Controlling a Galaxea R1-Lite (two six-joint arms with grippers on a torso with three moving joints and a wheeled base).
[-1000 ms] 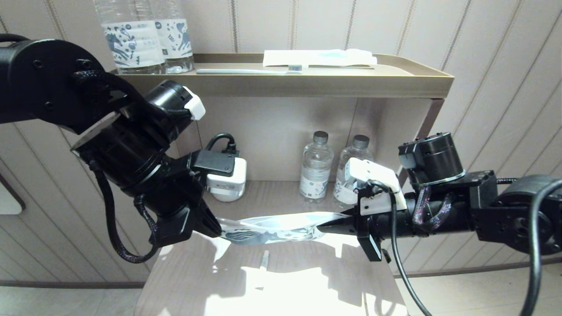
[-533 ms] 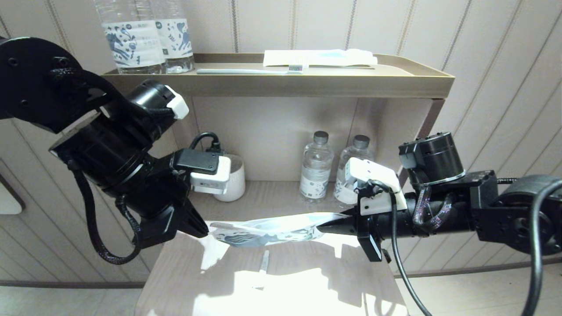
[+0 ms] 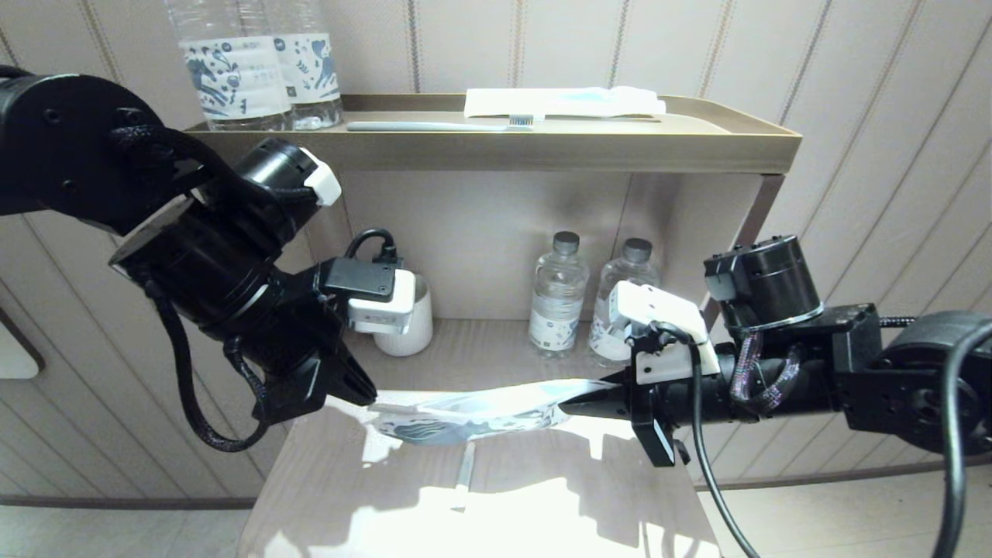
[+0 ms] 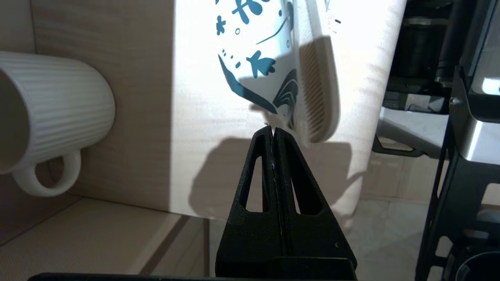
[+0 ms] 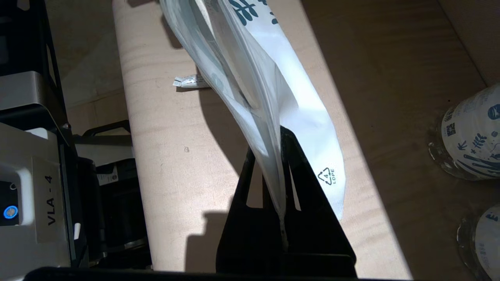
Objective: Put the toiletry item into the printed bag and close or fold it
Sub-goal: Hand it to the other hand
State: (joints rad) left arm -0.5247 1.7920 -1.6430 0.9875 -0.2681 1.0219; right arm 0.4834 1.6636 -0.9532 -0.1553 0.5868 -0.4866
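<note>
**Room and Background**

Wall point(image 3: 852, 93): pale panelling with vertical grooves. Two-level wooden shelf unit: upper tray shelf point(image 3: 542, 151) with raised rim, lower wooden surface point(image 3: 542, 496) under strong direct light with hard shadows. Floor point(image 3: 852, 511): pale, at lower edge.

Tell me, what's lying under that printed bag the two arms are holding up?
Under the printed bag lies the sunlit wooden table, with a small white packet partly below it. The packet's upper end is covered.
</note>
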